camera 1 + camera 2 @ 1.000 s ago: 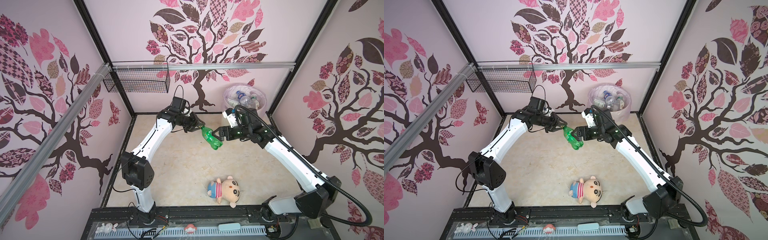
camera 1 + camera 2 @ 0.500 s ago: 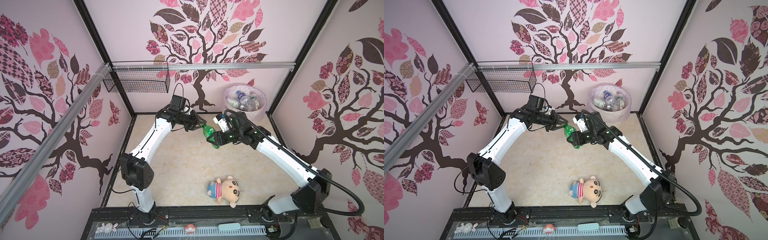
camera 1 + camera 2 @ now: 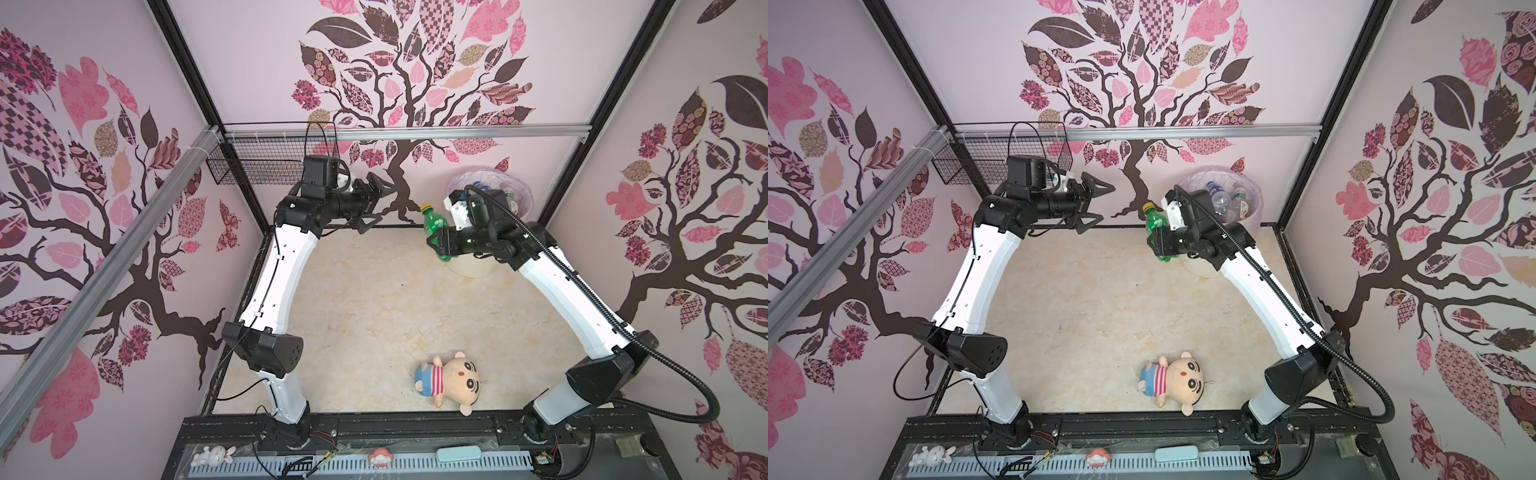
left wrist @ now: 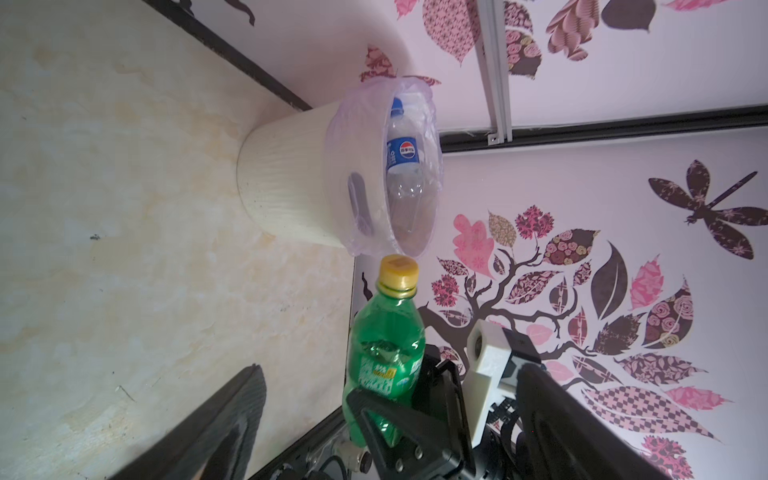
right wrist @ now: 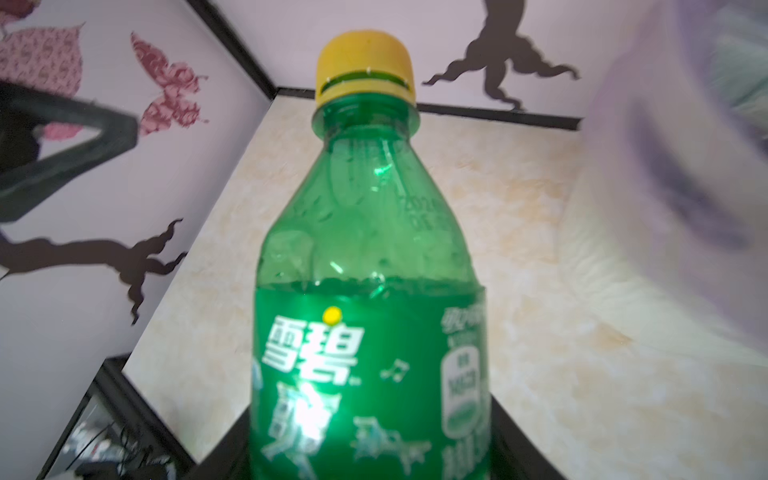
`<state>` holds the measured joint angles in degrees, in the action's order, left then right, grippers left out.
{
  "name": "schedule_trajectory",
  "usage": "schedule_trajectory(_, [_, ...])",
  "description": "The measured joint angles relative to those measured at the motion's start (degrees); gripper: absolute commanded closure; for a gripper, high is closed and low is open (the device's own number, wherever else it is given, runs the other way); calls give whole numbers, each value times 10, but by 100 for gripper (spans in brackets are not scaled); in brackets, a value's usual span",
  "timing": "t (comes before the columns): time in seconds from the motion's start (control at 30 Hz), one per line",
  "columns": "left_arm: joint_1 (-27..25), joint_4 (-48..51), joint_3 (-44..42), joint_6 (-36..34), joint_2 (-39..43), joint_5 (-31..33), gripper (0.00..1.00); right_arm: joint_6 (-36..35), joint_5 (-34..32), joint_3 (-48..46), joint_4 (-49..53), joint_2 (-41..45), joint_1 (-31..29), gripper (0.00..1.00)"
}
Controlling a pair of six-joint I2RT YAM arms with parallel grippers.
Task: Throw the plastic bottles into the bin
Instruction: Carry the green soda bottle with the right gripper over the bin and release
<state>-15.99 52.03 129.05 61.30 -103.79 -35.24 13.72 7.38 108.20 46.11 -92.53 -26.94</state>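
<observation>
wire mesh basket (image 3: 257,166): black, hung on the far wall rail at the far left.
left gripper (image 3: 380,208): raised near the far wall, just right of the basket. its jaws are spread wide with nothing between them. it is well apart from the green bottle, and both top views show the gap (image 3: 1102,203).
green bottle (image 3: 432,224): the only task bottle outside the bin. it is green plastic with a yellow cap (image 3: 426,206) and a green label, seen close up in the right wrist view (image 5: 365,291). it is held in the air roughly level, with the cap toward the far wall. it sits just left of the bin and is not over the opening.
right gripper (image 3: 442,245): reaches in from the right, with its jaws closed around the lower half of the green bottle. the left wrist view shows one black finger (image 4: 395,428) across the bottle's body.
plush doll (image 3: 449,380): lies on the beige floor (image 3: 374,299) near the front edge, wearing a striped shirt, well apart from both arms.
bin (image 3: 469,268): a cream ribbed wastebasket standing in the far right corner. a pale bag (image 4: 353,137) is folded over its rim.
bottles in the bin (image 3: 1221,199): several clear ones lie inside. one has a blue label and blue cap (image 4: 401,153). the count cannot be told.
</observation>
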Motion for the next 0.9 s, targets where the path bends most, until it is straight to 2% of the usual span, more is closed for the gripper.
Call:
schedule_trajectory(0.2, [-6, 2, -11, 12, 8, 6, 3, 15, -126, 208, 56, -73, 57, 48])
schedule_trajectory(0.37, [-7, 4, -16, 17, 9, -2, 3, 16, -223, 365, 71, -127, 63, 49])
schedule_trajectory(0.57, [-7, 5, -28, 17, 13, -25, 3, 6, -271, 361, 20, -142, 70, 34])
schedule_trajectory(0.67, [-7, 5, -51, 17, 23, -35, 3, 5, -271, 402, 26, -216, 89, 16])
schedule_trajectory(0.7, [-7, 5, -56, 17, 25, -38, 3, 6, -271, 424, 33, -250, 98, 5])
schedule_trajectory(0.73, [-7, 5, -59, 17, 27, -41, 3, 7, -271, 439, 39, -279, 106, 1])
schedule_trajectory(0.8, [-6, 6, -61, 16, 28, -45, 3, 11, -267, 438, 56, -311, 116, 0])
schedule_trajectory(0.9, [-6, 6, -61, 13, 28, -49, 3, 15, -264, 410, 74, -315, 128, 0])
